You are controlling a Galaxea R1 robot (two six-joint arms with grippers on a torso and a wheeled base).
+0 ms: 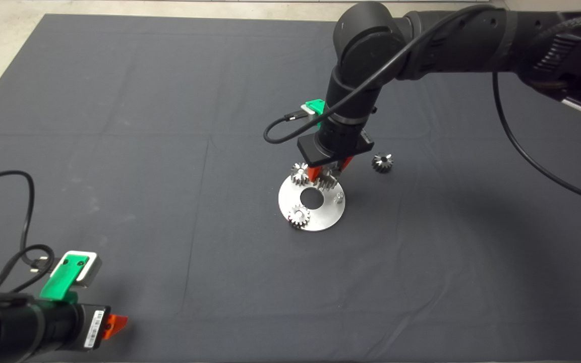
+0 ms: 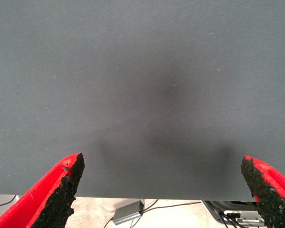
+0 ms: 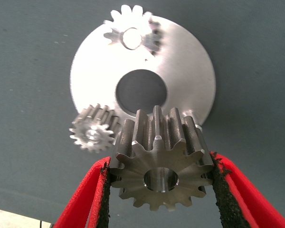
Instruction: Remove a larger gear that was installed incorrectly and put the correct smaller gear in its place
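Left tool (image 2: 161, 190): parked, fingers spread, grasping nothing, above bare mat (image 2: 133, 71).
Right tool (image 3: 160, 178): clenched on the larger gear (image 3: 160, 161), pads on opposite tooth flanks, apparently for lifting it off the disc plate (image 3: 190, 61); 2 pale gears beyond.
The smaller gear (image 1: 382, 162): loose on mat, just beside right tool, likely staged for fitting.

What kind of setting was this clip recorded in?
Probably a lab test bench: a dark mat over a table, a round steel plate with spur gears, and the right pincer clamping the larger gear.
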